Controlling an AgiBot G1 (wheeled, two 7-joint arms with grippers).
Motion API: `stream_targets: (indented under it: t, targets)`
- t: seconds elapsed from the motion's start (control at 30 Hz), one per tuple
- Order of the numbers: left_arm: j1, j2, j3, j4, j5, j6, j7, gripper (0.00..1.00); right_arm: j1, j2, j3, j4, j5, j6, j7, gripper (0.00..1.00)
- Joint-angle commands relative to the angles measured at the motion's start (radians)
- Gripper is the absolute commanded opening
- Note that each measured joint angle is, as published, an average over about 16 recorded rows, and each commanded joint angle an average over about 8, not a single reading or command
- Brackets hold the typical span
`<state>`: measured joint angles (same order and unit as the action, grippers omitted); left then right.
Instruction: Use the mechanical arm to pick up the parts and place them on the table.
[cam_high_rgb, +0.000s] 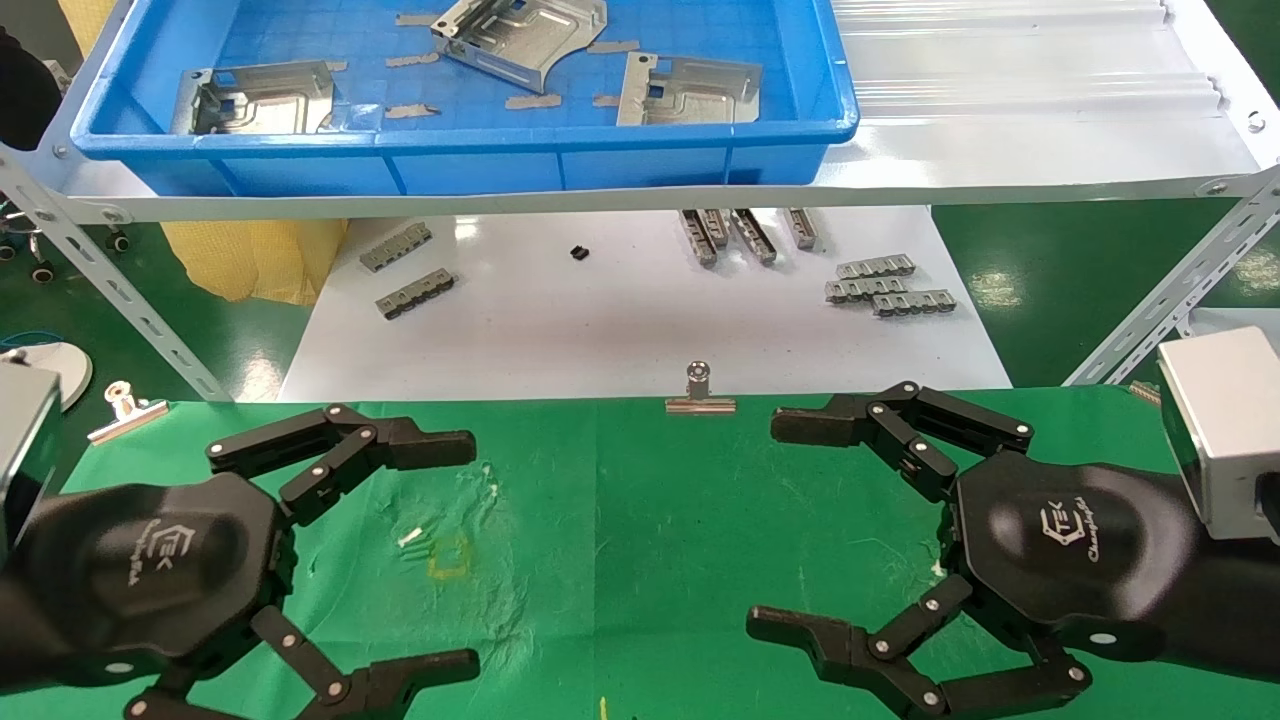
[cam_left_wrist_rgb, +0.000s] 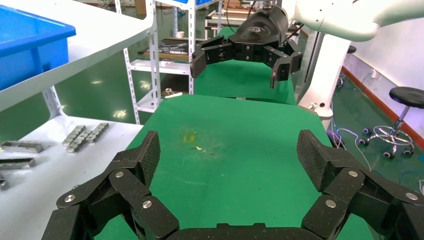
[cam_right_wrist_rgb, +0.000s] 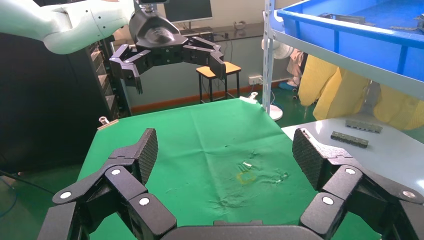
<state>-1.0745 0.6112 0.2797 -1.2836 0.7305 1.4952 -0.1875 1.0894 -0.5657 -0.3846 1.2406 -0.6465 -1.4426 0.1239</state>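
Note:
Three silver stamped plates lie in the blue tray (cam_high_rgb: 470, 160) on the upper shelf: one at the left (cam_high_rgb: 255, 98), one at the far middle (cam_high_rgb: 520, 38), one at the right (cam_high_rgb: 688, 92). My left gripper (cam_high_rgb: 450, 555) hangs open and empty over the left of the green-clothed table (cam_high_rgb: 640, 520). My right gripper (cam_high_rgb: 785, 525) hangs open and empty over the right of it. Both face each other across the cloth's yellow mark (cam_high_rgb: 448, 557). Each wrist view shows its own open gripper, the left (cam_left_wrist_rgb: 227, 150) and the right (cam_right_wrist_rgb: 222, 147), over bare cloth, with the other gripper farther off.
A white board (cam_high_rgb: 640, 310) beyond the table holds several small grey ribbed bars (cam_high_rgb: 890, 285). Silver binder clips sit on the table's far edge at the middle (cam_high_rgb: 699, 392) and far left (cam_high_rgb: 125, 408). Angled shelf struts (cam_high_rgb: 110, 280) stand at both sides.

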Motion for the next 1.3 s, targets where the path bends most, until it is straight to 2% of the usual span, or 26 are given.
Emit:
stream_targets:
  t: [0.03,0.47,0.73,1.3]
  targets:
    - [0.0,0.0,0.0,0.0,0.0,0.0,0.0,1.0,0.0,0.0,0.0,0.0,0.0,0.0,0.0,1.0]
    - [0.0,0.0,0.0,0.0,0.0,0.0,0.0,1.0,0.0,0.0,0.0,0.0,0.0,0.0,0.0,1.0]
    - [0.0,0.0,0.0,0.0,0.0,0.0,0.0,1.0,0.0,0.0,0.0,0.0,0.0,0.0,0.0,0.0]
    - [0.0,0.0,0.0,0.0,0.0,0.0,0.0,1.0,0.0,0.0,0.0,0.0,0.0,0.0,0.0,0.0]
